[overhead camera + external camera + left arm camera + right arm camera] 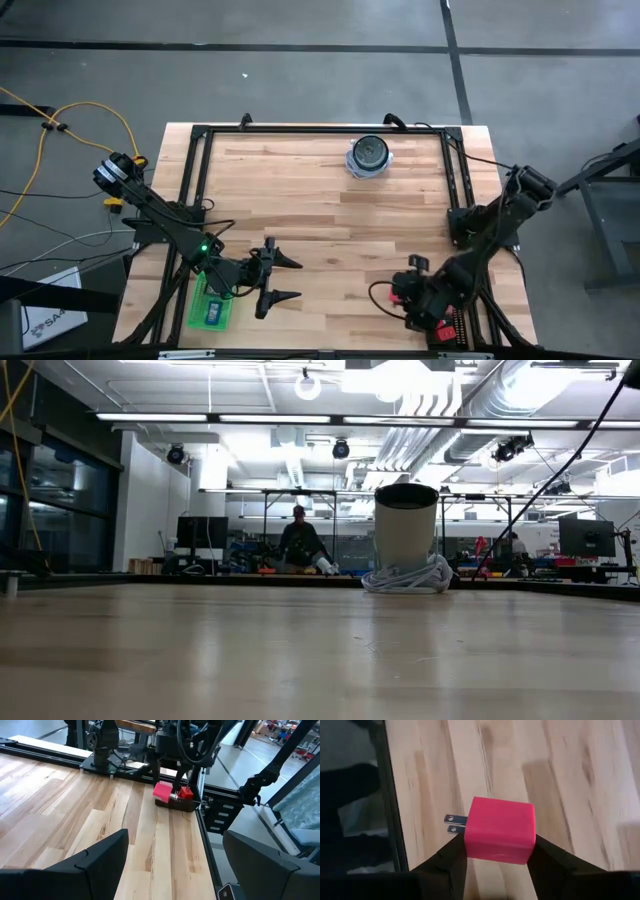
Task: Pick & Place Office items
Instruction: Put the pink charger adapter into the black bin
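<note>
At lower left of the high view, the left gripper [281,280] waits with fingers spread wide and empty beside the green tray [213,305], which already holds a small blue item [214,313], apparently the drop-off point. Upper centre, a round blue-white object [369,157] stands apart. At lower right, the right gripper [412,296] is clamped on a pink-red plug block [499,830], prongs jutting sideways, lifted clear for carrying.
</note>
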You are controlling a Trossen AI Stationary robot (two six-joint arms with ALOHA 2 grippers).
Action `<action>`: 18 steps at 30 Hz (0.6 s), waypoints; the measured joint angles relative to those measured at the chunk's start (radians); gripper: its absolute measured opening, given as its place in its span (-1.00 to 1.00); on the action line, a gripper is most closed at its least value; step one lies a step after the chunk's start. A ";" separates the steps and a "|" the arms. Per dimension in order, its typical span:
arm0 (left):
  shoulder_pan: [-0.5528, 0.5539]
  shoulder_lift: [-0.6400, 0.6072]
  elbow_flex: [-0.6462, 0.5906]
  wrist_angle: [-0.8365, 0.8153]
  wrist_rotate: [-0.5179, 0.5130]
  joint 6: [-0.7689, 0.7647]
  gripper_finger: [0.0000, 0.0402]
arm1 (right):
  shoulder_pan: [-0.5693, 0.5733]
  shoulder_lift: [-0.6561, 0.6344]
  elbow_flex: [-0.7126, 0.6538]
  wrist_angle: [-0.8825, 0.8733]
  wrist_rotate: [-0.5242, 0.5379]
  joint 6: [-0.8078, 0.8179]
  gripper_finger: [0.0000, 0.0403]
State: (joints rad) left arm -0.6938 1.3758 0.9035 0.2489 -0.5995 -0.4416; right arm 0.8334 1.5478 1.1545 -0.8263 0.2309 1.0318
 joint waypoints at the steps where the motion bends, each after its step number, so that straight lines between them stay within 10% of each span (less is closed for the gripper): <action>1: 0.000 0.000 0.000 0.000 0.000 0.000 0.58 | 0.012 -0.005 0.000 -0.016 -0.016 0.030 -0.22; 18: 0.000 0.000 0.000 0.000 0.000 0.000 0.58 | 0.183 -0.032 0.000 -0.165 -0.222 0.645 -0.21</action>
State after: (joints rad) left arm -0.6940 1.3760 0.9035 0.2485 -0.5995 -0.4414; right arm 1.0161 1.5154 1.1545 -0.9909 0.0088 1.6769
